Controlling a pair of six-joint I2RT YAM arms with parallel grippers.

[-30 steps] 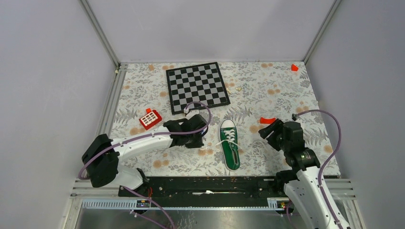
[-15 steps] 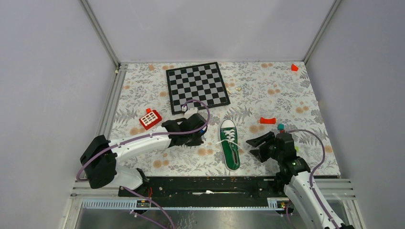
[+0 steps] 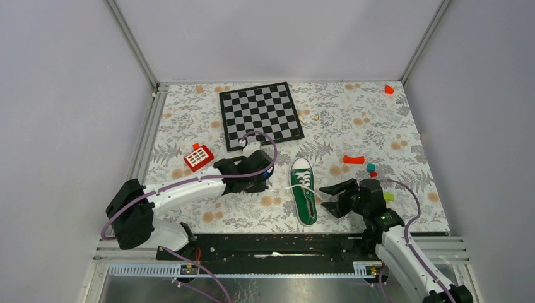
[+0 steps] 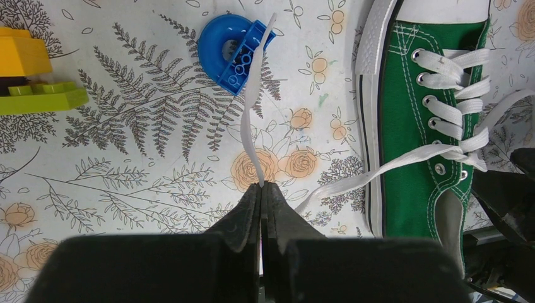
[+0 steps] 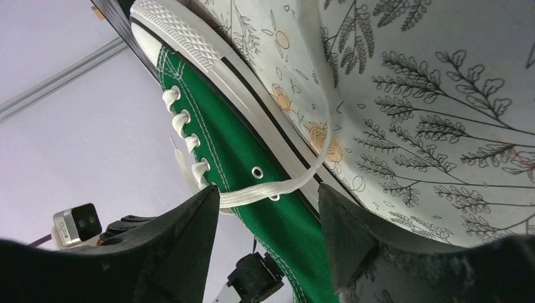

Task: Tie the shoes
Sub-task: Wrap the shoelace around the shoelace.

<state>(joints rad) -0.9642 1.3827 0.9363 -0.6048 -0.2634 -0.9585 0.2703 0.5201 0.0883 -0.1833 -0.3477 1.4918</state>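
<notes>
The green shoe [image 3: 303, 191] with its white sole lies toe away from me between the two arms. My left gripper [image 3: 267, 182] sits just left of it, shut on a white lace [image 4: 251, 120]; the jaws [image 4: 261, 187] pinch the strand, whose free end trails over a blue ring brick [image 4: 232, 45]. A second strand [image 4: 353, 182] runs from the eyelets [image 4: 441, 95] toward the jaws. My right gripper [image 3: 330, 197] stands open, low at the shoe's right side. In the right wrist view the other lace [image 5: 277, 187] crosses the green canvas [image 5: 252, 148] between its spread fingertips [image 5: 266, 192].
A chessboard [image 3: 260, 115] lies at the back. A red block toy [image 3: 198, 157] sits behind my left arm. A red piece [image 3: 354, 159] and small coloured blocks [image 3: 372, 169] lie right of the shoe. Yellow and lime bricks [image 4: 31, 79] rest near the blue ring.
My right arm has swung down and left, from beside the red piece to the shoe's right side, jaws still open. The left gripper has barely moved and keeps the lace.
</notes>
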